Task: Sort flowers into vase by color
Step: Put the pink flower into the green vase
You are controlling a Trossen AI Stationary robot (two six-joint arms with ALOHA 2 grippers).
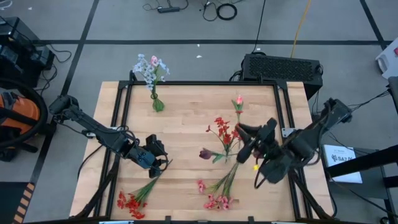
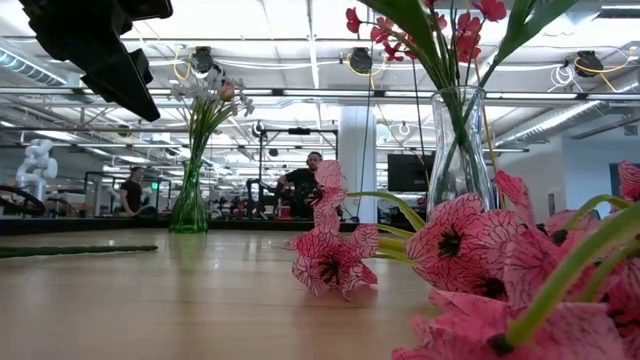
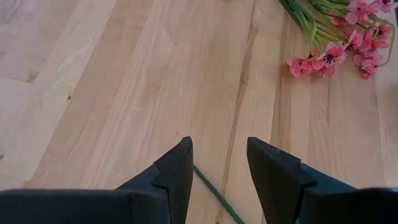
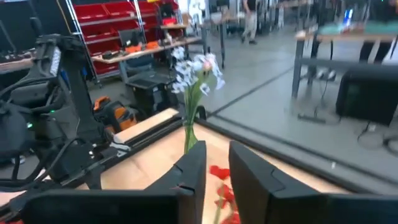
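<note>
Over the front-left of the table your left gripper (image 3: 217, 163) hangs with fingers apart, well above the thin stem of the red spray (image 1: 132, 200) lying there. Close too high and the stem slips out. Right gripper (image 4: 216, 163), fingers nearly shut, sits by the red-flower vase (image 2: 458, 150); a careless swing tips it. Contact with the stem is hard to judge.

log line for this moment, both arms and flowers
left gripper: open, well above green stem | right gripper: nearly shut, raised | pink spray: on table | pale flowers: in green vase
</note>
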